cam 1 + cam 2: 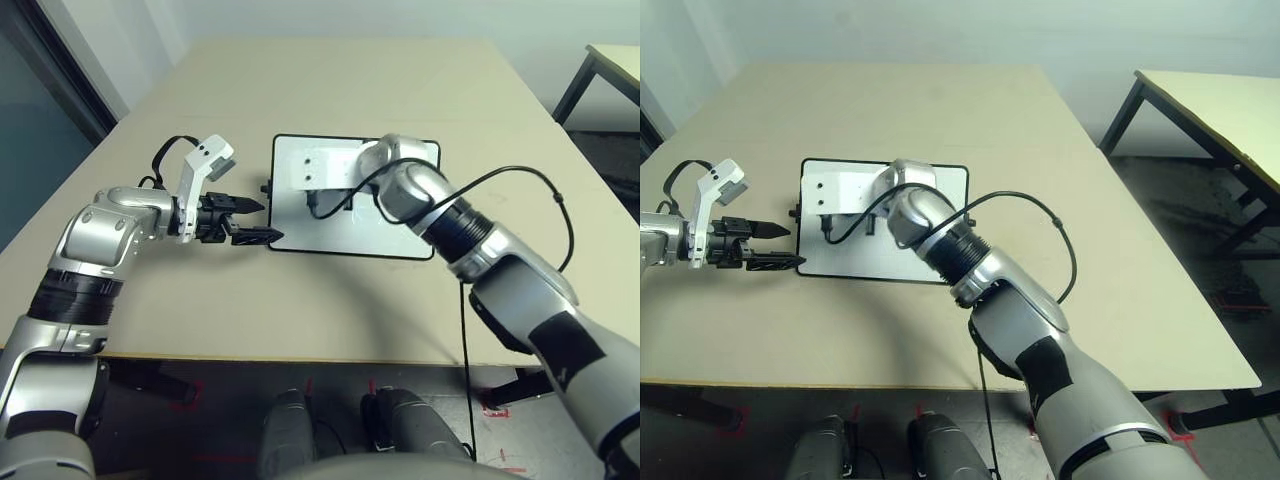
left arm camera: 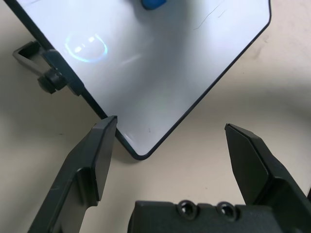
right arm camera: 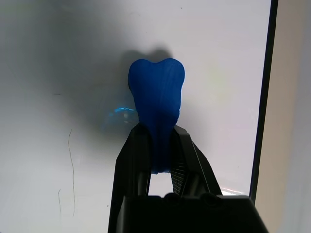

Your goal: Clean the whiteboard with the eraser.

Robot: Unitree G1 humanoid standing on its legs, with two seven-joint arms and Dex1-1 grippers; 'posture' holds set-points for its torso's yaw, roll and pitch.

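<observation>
The right gripper (image 3: pixel 159 145) pinches the small bright blue eraser (image 3: pixel 156 104) over the glossy black-framed whiteboard (image 1: pixel 340 215); the left gripper (image 2: pixel 177 145) gapes beside its corner.

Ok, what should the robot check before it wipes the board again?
1. Eraser held by the right gripper: ok, fingers shut on it.
2. Eraser over the whiteboard: ok.
3. Eraser pressing on the board: cannot tell.
4. Pen marks left: not ok, thin dark lines remain.
5. Left gripper steadying the board: not ok, it is open at the board's corner, not gripping.
</observation>
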